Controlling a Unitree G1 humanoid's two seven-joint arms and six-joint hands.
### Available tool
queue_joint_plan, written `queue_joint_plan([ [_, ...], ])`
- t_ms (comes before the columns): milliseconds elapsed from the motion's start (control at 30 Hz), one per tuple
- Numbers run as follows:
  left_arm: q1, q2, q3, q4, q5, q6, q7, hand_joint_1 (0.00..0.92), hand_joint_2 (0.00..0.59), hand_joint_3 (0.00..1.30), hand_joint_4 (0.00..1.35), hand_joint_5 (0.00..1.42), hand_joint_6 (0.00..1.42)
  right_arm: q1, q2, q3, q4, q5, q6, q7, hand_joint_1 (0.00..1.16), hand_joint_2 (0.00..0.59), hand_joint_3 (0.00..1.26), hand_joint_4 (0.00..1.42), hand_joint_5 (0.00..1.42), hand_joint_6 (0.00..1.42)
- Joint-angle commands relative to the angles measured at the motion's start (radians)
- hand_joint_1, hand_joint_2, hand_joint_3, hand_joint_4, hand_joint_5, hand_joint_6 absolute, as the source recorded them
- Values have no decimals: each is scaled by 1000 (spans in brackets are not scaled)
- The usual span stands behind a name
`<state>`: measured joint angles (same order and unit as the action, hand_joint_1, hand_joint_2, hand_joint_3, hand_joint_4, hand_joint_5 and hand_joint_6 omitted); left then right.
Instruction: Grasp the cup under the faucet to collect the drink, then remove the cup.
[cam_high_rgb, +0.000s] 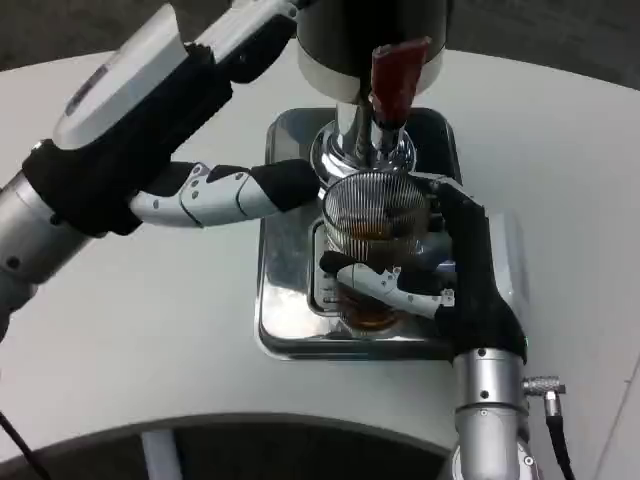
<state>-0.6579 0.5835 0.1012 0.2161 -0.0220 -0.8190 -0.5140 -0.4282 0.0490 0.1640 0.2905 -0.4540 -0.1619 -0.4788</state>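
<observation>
Right hand grips cup — under faucet; left hand alongside.

Both forearms are silver metal tubes ending in black wrist sections. The left hand has a white back shell over black padding, with fingers in white segments and black tips. The right hand is mostly black with white-and-black fingers, and a thin black cable with a silver plug leaves its wrist.

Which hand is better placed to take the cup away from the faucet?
The right hand. Its fingers already wrap the cup, which is held above the tray under the faucet with some brown drink inside. The left hand reaches toward the faucet, not the cup.
</observation>
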Motion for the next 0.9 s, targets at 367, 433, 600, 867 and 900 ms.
queue_joint_plan([
  [367, 118, 55, 94, -85, 125, 79, 110, 0, 158, 0, 0, 0, 0, 136, 47, 37, -187, -16, 8, 9, 1155, 99, 710, 937, 966, 1342],
  [433, 142, 66, 104, -103, 153, 101, 125, 0, 156, 0, 0, 0, 0, 162, 50, 47, -224, -18, 12, 17, 1155, 99, 711, 937, 975, 1345],
  [600, 233, 102, 123, -152, 214, 144, 146, 0, 144, 0, 0, 0, 0, 208, 35, 74, -313, -29, 23, 53, 1155, 98, 711, 946, 977, 1348],
  [867, 391, 134, 162, -219, 253, 200, 163, 0, 136, 0, 0, 0, 0, 261, 38, 96, -423, -8, 46, 113, 1146, 97, 711, 948, 971, 1368],
  [900, 405, 136, 166, -227, 257, 206, 165, 0, 128, 0, 0, 0, 0, 264, 39, 97, -431, -7, 48, 117, 1146, 97, 711, 948, 972, 1369],
])
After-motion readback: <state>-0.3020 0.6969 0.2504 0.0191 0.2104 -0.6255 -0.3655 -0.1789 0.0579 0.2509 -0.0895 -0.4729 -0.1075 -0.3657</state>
